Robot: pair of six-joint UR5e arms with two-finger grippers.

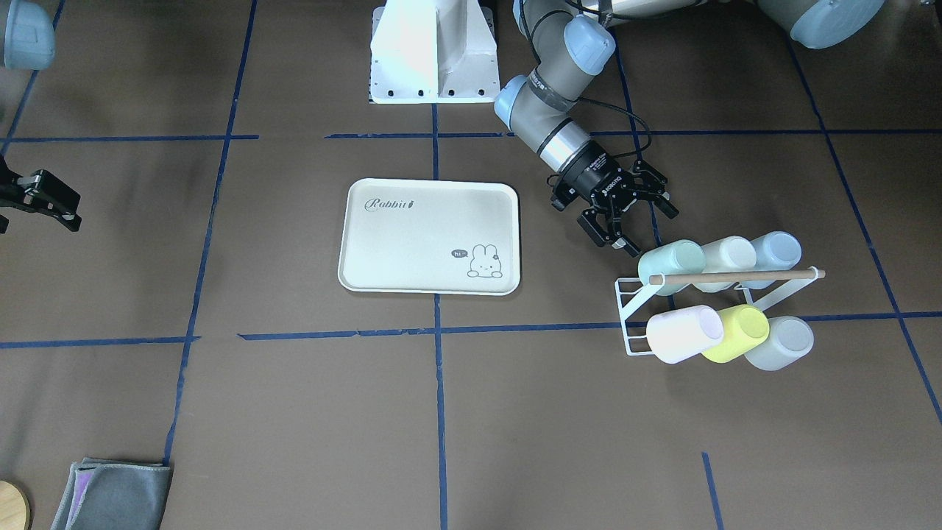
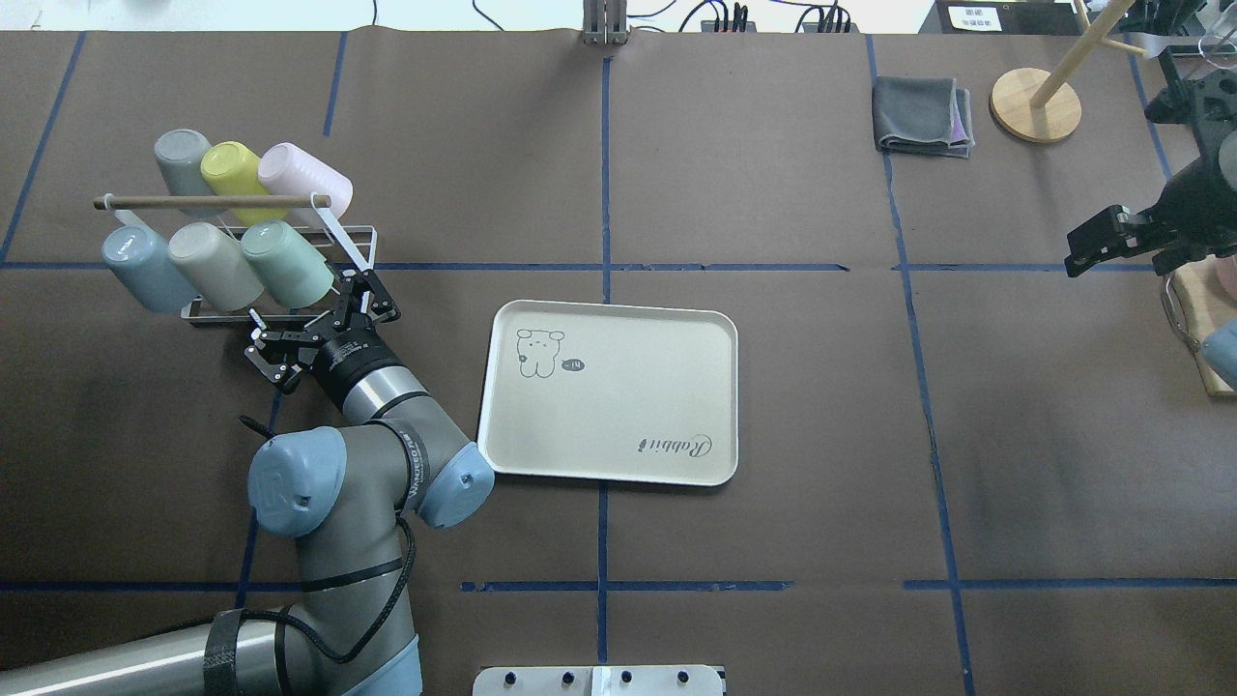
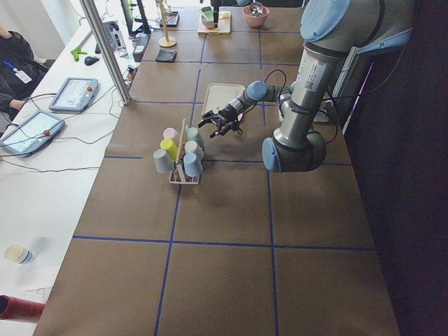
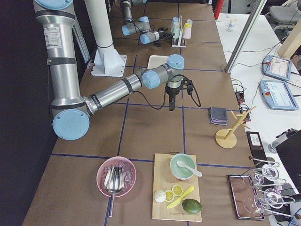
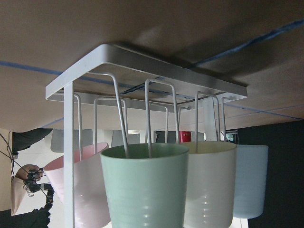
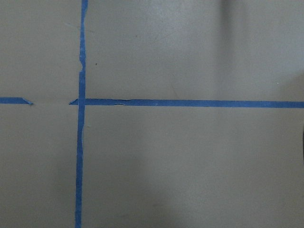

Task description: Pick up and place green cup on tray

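The pale green cup [image 1: 671, 259] hangs upside down on a peg at the end of the white wire rack [image 1: 631, 309] nearest the tray. It also shows in the overhead view [image 2: 285, 261] and fills the left wrist view [image 5: 145, 190]. My left gripper [image 1: 637, 224] is open and empty, a short way from the cup's side and pointing at it. The cream "Rabbit" tray [image 1: 430, 235] lies flat mid-table with nothing on it. My right gripper [image 1: 40, 202] hangs over bare table far from both, with no fingers in its wrist view, and looks open and empty.
The rack also holds cream [image 1: 728, 254], light blue [image 1: 776, 249], pink [image 1: 684, 333], yellow [image 1: 736, 333] and grey [image 1: 784, 342] cups under a wooden bar [image 1: 736, 276]. A folded grey cloth [image 2: 923, 116] and a wooden stand [image 2: 1036, 104] sit at the far right.
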